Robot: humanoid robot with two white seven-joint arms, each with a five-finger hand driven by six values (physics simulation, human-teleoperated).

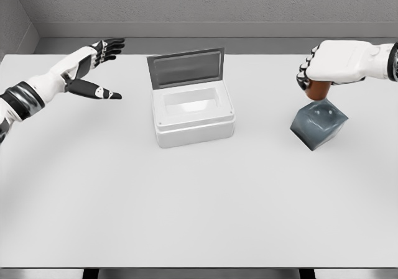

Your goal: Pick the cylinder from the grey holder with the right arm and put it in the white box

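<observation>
Your right hand [318, 69] has its fingers curled around the top of the brown cylinder [318, 91], gripping it from above. The cylinder's lower end sits at the top of the grey holder [319, 124]; you cannot tell from this view whether it is seated in the socket or just clear of it. The top-down grip makes sense: it leaves a straight upward path out of the holder without dragging the block along. The holder appears tilted, with a corner toward you, so a slanted pull would probably tip it.

The white box [193, 114] stands near the middle of the table [199, 217], well apart from the holder and to its left. Its lid [185, 68] is propped up at the back, so the cavity is open from above and from your side, ready for a drop from overhead.

Your left hand [93, 64] hovers over the far left of the table with fingers spread, holding nothing and keeping out of the way.
</observation>
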